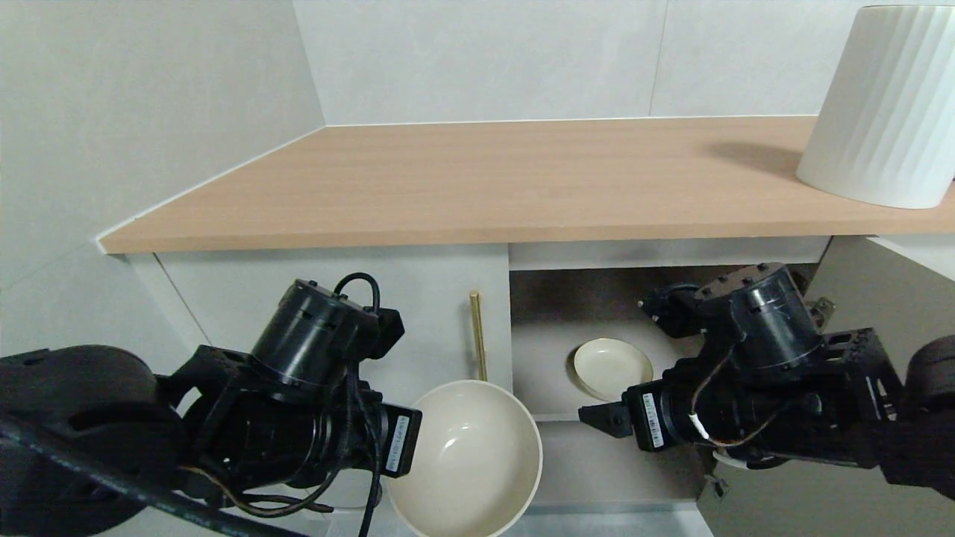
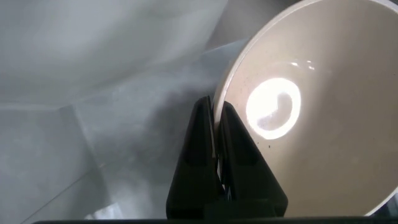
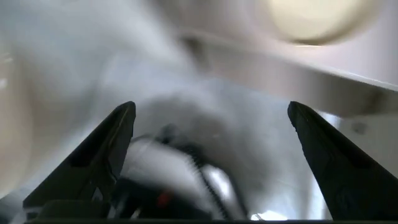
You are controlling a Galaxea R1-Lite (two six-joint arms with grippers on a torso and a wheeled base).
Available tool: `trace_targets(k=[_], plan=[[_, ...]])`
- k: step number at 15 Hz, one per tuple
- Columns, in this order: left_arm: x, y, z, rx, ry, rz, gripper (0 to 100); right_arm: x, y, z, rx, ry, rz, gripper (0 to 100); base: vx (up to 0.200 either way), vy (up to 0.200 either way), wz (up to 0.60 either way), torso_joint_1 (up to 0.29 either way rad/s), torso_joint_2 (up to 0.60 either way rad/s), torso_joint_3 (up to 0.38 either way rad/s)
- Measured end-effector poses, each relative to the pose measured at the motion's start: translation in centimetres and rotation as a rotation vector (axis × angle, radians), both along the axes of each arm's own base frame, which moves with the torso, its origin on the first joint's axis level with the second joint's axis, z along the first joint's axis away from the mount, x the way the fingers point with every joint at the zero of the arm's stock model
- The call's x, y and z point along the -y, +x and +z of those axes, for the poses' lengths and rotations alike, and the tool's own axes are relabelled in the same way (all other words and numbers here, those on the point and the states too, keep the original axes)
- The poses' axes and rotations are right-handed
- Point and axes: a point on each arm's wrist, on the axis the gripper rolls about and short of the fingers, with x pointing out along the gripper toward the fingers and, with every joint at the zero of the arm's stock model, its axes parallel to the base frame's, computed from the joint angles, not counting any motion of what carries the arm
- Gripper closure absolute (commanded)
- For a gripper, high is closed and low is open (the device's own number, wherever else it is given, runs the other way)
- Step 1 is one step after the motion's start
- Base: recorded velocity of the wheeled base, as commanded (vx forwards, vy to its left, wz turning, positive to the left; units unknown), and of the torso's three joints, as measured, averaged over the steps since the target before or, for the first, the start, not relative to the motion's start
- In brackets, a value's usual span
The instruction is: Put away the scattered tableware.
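Observation:
A large cream bowl (image 1: 466, 459) hangs in front of the closed cabinet door, held by its rim. My left gripper (image 2: 216, 134) is shut on that rim, the bowl (image 2: 317, 106) standing beside the fingers in the left wrist view. A small cream plate (image 1: 612, 367) lies on the shelf inside the open cabinet and shows as a pale plate (image 3: 311, 18) in the right wrist view. My right gripper (image 3: 211, 134) is open with nothing between its fingers, held low in front of the open cabinet.
A wooden countertop (image 1: 485, 179) runs above the cabinet, with a white ribbed container (image 1: 884, 104) at its right end. A brass handle (image 1: 477, 335) is on the closed left door. The open right door (image 1: 888, 313) stands beside my right arm.

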Motion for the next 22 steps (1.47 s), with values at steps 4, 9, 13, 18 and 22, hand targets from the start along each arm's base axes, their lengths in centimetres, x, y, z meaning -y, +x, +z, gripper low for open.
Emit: trace_targets(k=[4,9,13,18,22], plan=[[1.3,-0.1,-1.3,-0.032,0.032,-0.004,100,-1.0,-2.4,0.9,0.015,0.029,0.081,0,0.0,0.0,0.0,0.0,0.0,0.0],[2.5,-0.7,-1.4,-0.027,0.027,-0.047,100,-2.5,-2.8,-0.6,-0.01,-0.018,0.106,0,0.0,0.0,0.0,0.0,0.0,0.0],[3.0,-1.1,-1.5,-0.029,0.029,-0.072,100,-3.2,-2.2,-1.9,-0.022,-0.062,0.083,0,0.0,0.0,0.0,0.0,0.0,0.0],[3.3,-1.3,-1.6,-0.03,0.033,-0.084,100,-3.7,-1.8,-2.8,-0.034,-0.091,0.07,0,0.0,0.0,0.0,0.0,0.0,0.0],[3.5,-1.3,-1.8,-0.035,0.037,-0.088,100,-3.8,-1.7,-3.0,-0.04,-0.094,0.074,0,0.0,0.0,0.0,0.0,0.0,0.0]])
